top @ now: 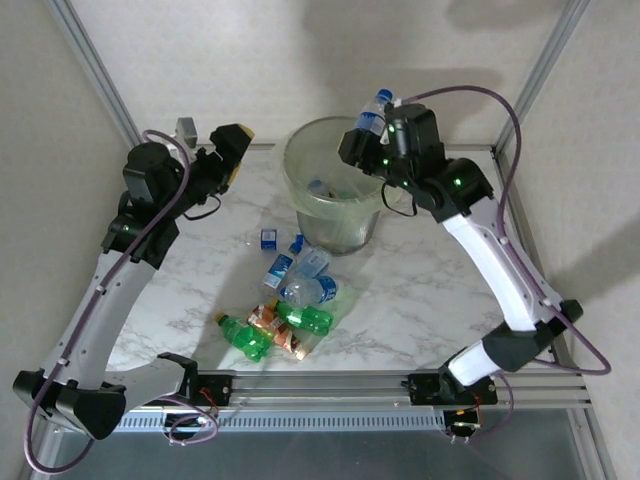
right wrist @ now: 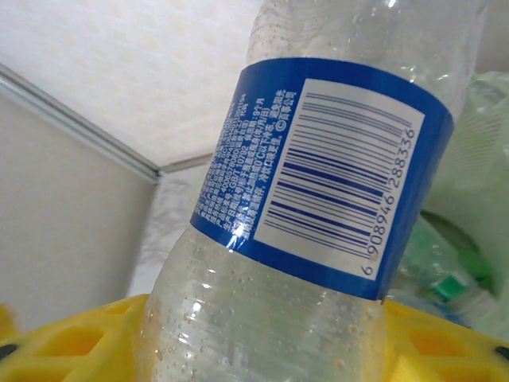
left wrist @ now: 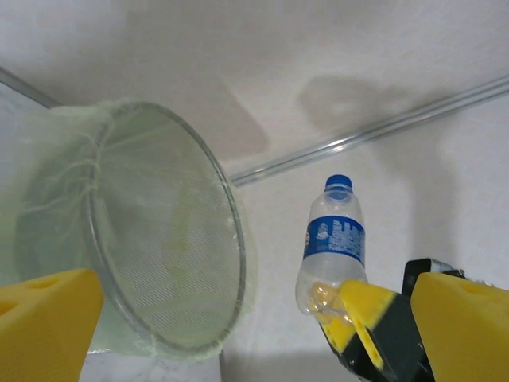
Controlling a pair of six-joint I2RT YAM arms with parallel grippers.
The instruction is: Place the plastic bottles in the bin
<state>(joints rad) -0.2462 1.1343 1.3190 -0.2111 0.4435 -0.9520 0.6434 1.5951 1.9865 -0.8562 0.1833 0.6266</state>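
Note:
My right gripper [top: 360, 138] is shut on the base of a clear bottle with a blue cap and label [top: 373, 110], holding it tilted over the right rim of the bin [top: 300, 160]. The bottle's label [right wrist: 318, 199] rises between the yellow fingers [right wrist: 64, 342] of that gripper [right wrist: 262, 350]. Left of the bin, my left gripper [top: 232, 150] hangs open and holds nothing. Its camera faces the bin's side [left wrist: 127, 239] and the held bottle [left wrist: 332, 239]; the gripper [left wrist: 254, 326] itself is wide apart. Several plastic bottles [top: 300, 300], clear, green and orange, lie in front of the bin.
The bin's green liner [right wrist: 469, 143] holds other bottles [right wrist: 453, 286]. A small blue item [top: 268, 237] lies left of the bin's foot. Metal frame posts [top: 95, 65] stand at the back corners, and a rail [top: 330, 385] runs along the near table edge.

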